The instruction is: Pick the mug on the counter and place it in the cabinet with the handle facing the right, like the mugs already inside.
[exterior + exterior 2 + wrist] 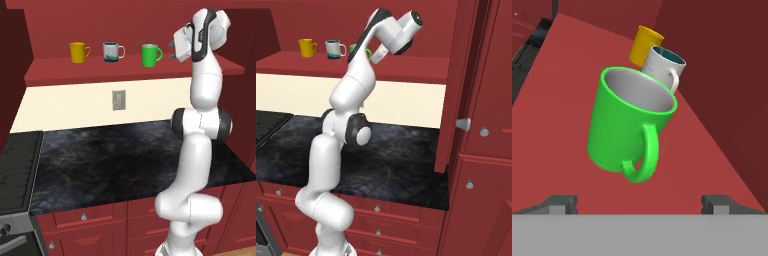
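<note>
The green mug [149,55] [624,125] stands upright on the shelf board of the open red cabinet [100,71], its handle [160,52] [643,160] pointing right, toward my hand. My gripper [173,53] [639,202] hovers just right of the mug at shelf height, open, with nothing between its fingers and clear of the mug. In the right base view my arm covers most of the mug, leaving only its green handle [370,52] and a bit of its rim and upper left side in sight. The black marble counter [125,155] lies below with nothing on it.
A yellow mug [78,52] and a white-and-teal mug [112,51] stand to the green mug's left on the same shelf. A stove [17,165] borders the counter's left end. A tall red cabinet [481,100] rises at the right.
</note>
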Tool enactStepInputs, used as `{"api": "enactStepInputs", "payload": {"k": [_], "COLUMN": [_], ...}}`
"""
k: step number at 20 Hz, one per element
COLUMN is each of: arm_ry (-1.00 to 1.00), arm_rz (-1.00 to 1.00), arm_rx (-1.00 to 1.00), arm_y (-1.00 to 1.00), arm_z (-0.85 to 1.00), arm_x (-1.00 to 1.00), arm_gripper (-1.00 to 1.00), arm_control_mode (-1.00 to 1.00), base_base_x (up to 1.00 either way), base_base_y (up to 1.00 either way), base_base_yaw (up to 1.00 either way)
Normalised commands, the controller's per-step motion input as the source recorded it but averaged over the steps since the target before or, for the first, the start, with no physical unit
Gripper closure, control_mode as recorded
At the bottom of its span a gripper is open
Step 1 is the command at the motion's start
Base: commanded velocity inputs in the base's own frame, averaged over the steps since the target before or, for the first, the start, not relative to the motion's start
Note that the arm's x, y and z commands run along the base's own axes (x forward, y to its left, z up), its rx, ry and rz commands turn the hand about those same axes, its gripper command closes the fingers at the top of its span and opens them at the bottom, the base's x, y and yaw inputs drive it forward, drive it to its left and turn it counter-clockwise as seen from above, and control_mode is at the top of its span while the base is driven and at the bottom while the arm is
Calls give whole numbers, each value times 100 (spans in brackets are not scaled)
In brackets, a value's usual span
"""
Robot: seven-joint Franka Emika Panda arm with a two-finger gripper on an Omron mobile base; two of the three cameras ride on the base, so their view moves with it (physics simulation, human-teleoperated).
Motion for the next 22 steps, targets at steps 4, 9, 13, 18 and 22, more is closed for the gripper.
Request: {"api": "enactStepInputs", "payload": {"k": [4,9,13,18,22], "arm_ry": [-11,-12,-15,-21,-21], "arm_rz": [0,-1,-8,-18,-24], "arm_rx": [0,0,9,20,15], "arm_y": [-18,-13,-1,13,54], "arm_z": [0,-3,-1,-14,-62], "arm_x": [-58,-87,-100,-100,-100], "arm_gripper": [-100,-100,-100,-100,-100], "arm_control_mode": [-100,-100,-100,-100,-100], "base_base_x": [0,0,0,0,0], "base_base_y": [0,0,0,0,0], "base_base_yaw": [0,0,0,0,0]}}
